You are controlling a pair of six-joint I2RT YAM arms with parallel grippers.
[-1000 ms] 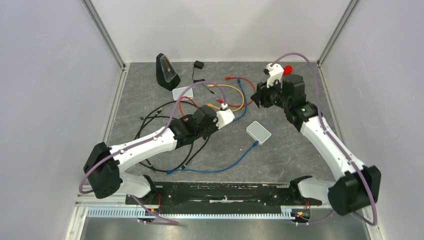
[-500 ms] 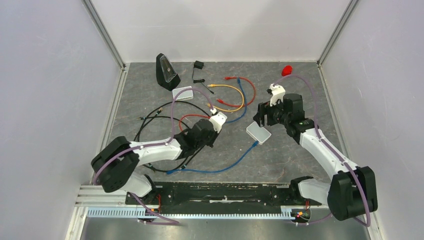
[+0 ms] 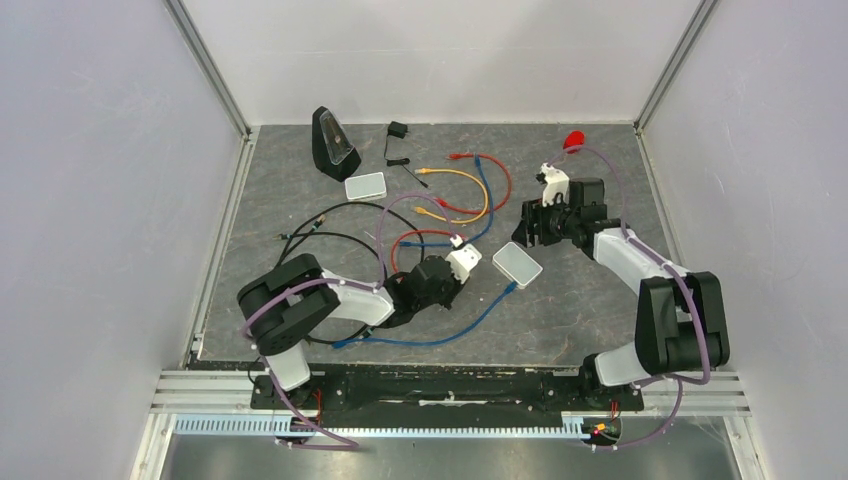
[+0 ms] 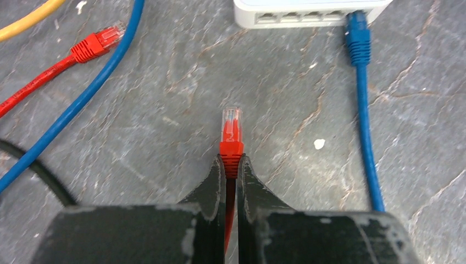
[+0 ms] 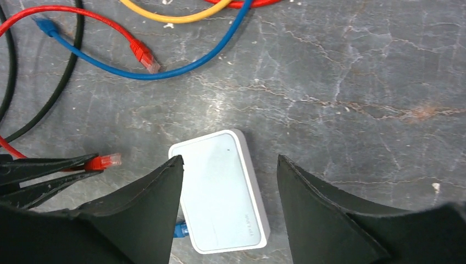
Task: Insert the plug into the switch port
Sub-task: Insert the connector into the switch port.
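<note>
A dark grey, stone-patterned surface (image 3: 600, 310) is carrying everything, walled in by pale panels. The left arm (image 3: 330, 300) is lying low across the near side and reaching toward the middle. The right arm (image 3: 640, 262) is bending in from the right.

A black wedge-shaped device (image 3: 333, 143) is standing at the far left, with a small pale box (image 3: 365, 186) lying just in front of it. Loose cables are sprawling between them: a black one (image 3: 320, 228), a yellow one (image 3: 465, 188) and a long blue one (image 3: 440, 338).

The switch (image 5: 220, 192), a flat pale box with rounded corners, is lying near the middle of the surface. The right fingers (image 5: 159, 203) are spreading wide above it, one to either side, gripping nothing. Whether they are touching the box I cannot tell. A blue plug (image 4: 357, 33) is already sitting in the rightmost socket of the switch's port row (image 4: 297, 16).

The left fingers (image 4: 215, 179) are pinching tight on the boot of the red plug (image 4: 231, 129). The plug is hanging just over the surface, its clear tip pointing toward the port edge of the switch, near it but apart from it.
</note>
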